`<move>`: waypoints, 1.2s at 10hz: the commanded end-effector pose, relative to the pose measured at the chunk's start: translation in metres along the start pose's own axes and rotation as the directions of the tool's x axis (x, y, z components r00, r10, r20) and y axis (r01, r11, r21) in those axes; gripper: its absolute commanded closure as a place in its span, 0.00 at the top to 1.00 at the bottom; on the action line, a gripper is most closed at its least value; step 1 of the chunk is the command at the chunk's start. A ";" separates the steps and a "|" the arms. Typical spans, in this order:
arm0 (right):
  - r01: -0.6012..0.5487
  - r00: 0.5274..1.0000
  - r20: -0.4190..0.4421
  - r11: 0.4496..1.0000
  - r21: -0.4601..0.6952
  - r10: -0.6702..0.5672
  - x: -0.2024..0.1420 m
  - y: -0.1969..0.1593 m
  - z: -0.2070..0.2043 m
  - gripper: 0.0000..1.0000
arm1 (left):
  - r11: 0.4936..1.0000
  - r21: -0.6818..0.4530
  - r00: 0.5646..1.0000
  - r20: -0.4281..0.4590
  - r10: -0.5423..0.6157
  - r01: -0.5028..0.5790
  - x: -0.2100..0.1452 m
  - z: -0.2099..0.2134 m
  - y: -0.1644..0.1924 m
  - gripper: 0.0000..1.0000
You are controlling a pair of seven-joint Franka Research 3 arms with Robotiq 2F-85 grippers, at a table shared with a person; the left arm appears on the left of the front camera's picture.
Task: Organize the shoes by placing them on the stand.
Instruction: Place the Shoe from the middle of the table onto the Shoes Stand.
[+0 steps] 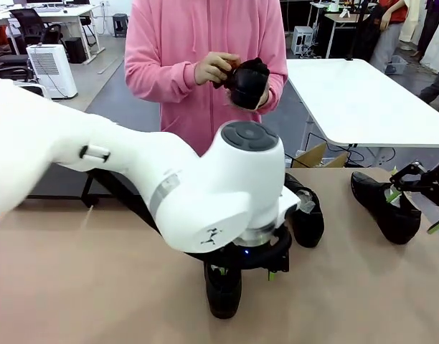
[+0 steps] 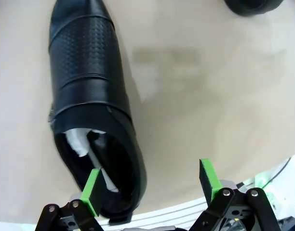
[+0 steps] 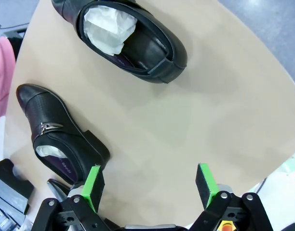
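A glossy black shoe (image 1: 223, 290) lies on the tan table under my left gripper (image 1: 242, 269). In the left wrist view this shoe (image 2: 92, 96) points away, white paper in its heel opening. My left gripper (image 2: 150, 185) is open, one green pad (image 2: 92, 190) over the heel opening and the other over bare table. A second shoe (image 1: 307, 213) lies just right of that arm. A third shoe (image 1: 383, 204) lies beside my open right gripper (image 1: 414, 210). The right wrist view shows that gripper (image 3: 147, 185) above bare table, next to a buckled shoe (image 3: 56, 139) and a paper-stuffed shoe (image 3: 133, 38). The person holds a fourth shoe (image 1: 247, 82). A black frame (image 1: 108, 183), seemingly the stand, is mostly hidden behind my left arm.
The person in a pink hoodie (image 1: 169, 64) stands at the far side of the table, both hands on the shoe. A white table (image 1: 356, 100) stands behind to the right. My left arm (image 1: 133, 172) reaches across the table's middle.
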State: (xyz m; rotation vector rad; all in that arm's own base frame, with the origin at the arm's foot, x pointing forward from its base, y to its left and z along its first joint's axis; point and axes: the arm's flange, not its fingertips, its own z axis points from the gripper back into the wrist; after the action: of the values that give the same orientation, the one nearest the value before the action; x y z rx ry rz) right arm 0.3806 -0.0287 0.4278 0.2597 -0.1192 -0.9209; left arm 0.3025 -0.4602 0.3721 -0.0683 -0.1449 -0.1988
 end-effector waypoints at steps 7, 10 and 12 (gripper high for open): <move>-0.003 1.000 0.006 1.000 0.004 0.002 -0.001 0.001 0.000 1.00 | 0.994 0.072 0.996 0.046 0.076 -0.079 0.021 -0.032 -0.004 0.69; -0.003 1.000 0.006 1.000 0.004 0.002 -0.001 0.001 0.000 1.00 | 0.993 0.070 0.995 0.034 0.096 -0.098 0.025 -0.032 0.002 0.44; -0.003 1.000 0.006 1.000 0.004 0.002 -0.001 0.001 0.000 1.00 | 0.992 0.068 0.994 0.027 0.104 -0.106 0.029 -0.033 0.005 0.28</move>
State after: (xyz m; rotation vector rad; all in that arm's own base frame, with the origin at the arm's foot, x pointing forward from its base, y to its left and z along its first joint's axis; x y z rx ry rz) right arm 0.3806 -0.0286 0.4279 0.2598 -0.1192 -0.9206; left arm 0.3339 -0.4616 0.3450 -0.0197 -0.1597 -0.1137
